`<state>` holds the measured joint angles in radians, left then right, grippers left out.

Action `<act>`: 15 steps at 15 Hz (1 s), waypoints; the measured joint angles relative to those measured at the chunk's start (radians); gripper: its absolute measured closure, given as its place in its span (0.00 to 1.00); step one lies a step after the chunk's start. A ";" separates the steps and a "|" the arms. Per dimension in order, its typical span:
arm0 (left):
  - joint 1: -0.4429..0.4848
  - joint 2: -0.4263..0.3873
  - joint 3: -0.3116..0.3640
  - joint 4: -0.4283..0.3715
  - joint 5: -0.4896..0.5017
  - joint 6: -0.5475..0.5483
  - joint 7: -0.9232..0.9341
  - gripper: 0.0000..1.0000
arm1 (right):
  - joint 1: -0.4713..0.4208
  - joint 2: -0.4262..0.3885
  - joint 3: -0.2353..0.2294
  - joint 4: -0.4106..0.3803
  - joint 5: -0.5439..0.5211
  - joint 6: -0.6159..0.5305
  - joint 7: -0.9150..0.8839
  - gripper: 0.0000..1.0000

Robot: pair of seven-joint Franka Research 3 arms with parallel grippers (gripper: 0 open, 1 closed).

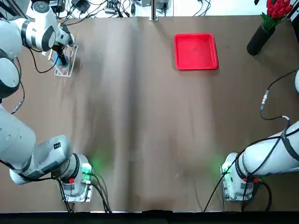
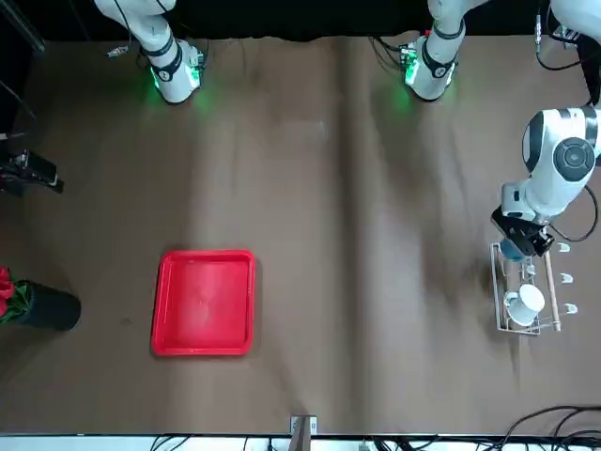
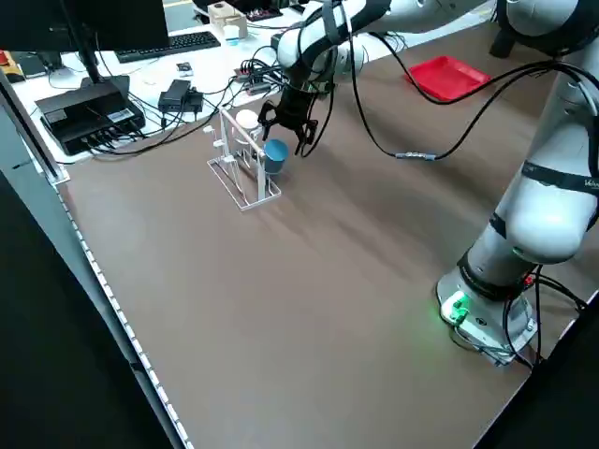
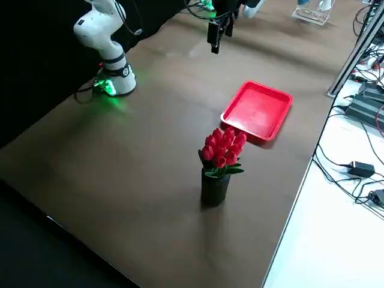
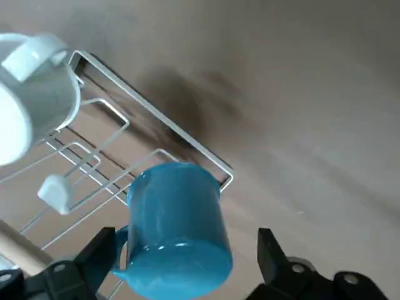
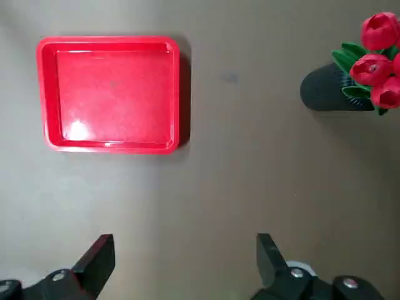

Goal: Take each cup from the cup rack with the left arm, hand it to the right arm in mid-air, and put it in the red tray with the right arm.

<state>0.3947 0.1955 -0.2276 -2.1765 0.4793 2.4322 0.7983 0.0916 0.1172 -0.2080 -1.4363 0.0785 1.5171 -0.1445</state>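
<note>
The white wire cup rack [image 1: 65,71] stands at the table's far left corner. A blue cup [image 5: 178,231] and a white cup [image 5: 31,94] with a handle hang on its pegs. My left gripper [image 5: 184,250] is open at the rack, one finger on each side of the blue cup [image 3: 275,152], with gaps showing on both sides. The red tray [image 1: 195,51] lies bare at the far right of the table. My right gripper [image 6: 184,250] is open and holds nothing, hovering high over the table short of the red tray [image 6: 109,94].
A dark vase of red tulips [image 1: 264,32] stands at the far right corner, beside the tray. Cables, power bricks and a keyboard lie on the white surface beyond the rack [image 3: 245,182]. Both arm bases sit at the near edge.
</note>
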 joint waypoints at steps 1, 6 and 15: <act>0.010 0.000 0.000 -0.007 0.008 0.010 0.000 0.00 | -0.002 0.000 -0.001 0.000 0.000 0.002 0.001 0.00; 0.024 0.001 -0.001 -0.025 0.032 0.022 0.001 0.00 | 0.002 0.000 0.002 0.000 -0.001 -0.002 0.014 0.00; 0.025 0.012 -0.001 -0.028 0.060 0.024 0.001 0.04 | 0.005 0.000 0.000 0.000 -0.002 0.020 0.018 0.00</act>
<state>0.4195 0.2075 -0.2282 -2.2047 0.5390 2.4562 0.7992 0.0962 0.1172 -0.2079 -1.4365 0.0764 1.5366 -0.1262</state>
